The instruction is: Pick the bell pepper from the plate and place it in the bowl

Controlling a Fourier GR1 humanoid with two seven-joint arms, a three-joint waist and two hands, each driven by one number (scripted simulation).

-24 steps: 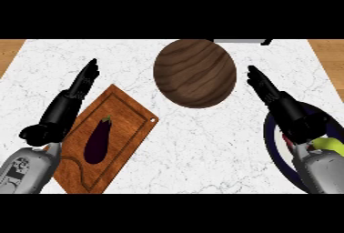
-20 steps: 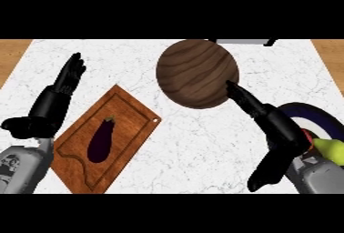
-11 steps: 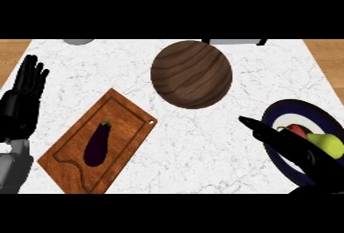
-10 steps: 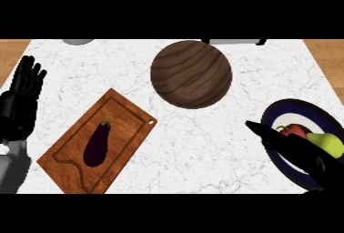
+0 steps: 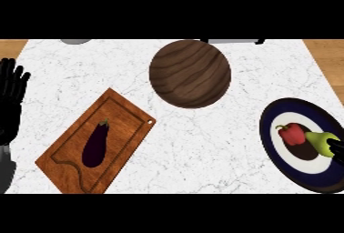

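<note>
A red bell pepper [image 5: 290, 133] lies on the dark blue plate [image 5: 270, 136] with a white ring, at the right of the counter. A yellow-green pear [image 5: 320, 138] lies just right of the pepper on the same plate. The brown wooden bowl [image 5: 190, 73] stands at the upper middle, apart from the plate. Only a small black part of my right hand [image 5: 336, 147] shows at the right edge, over the plate beside the pear and not touching the pepper. My left hand [image 5: 10, 100] rests open at the left edge, fingers up.
A wooden cutting board [image 5: 128, 123] lies tilted at the lower left with a dark purple eggplant [image 5: 96, 143] on it. Two grey objects [image 5: 77, 41] [image 5: 232, 41] are cut off at the counter's far edge. White marble lies between bowl, board and plate.
My right hand has pulled back from beside the bowl to the right edge, uncovering the plate, pepper and pear. My left hand has shifted from the board to the left edge.
</note>
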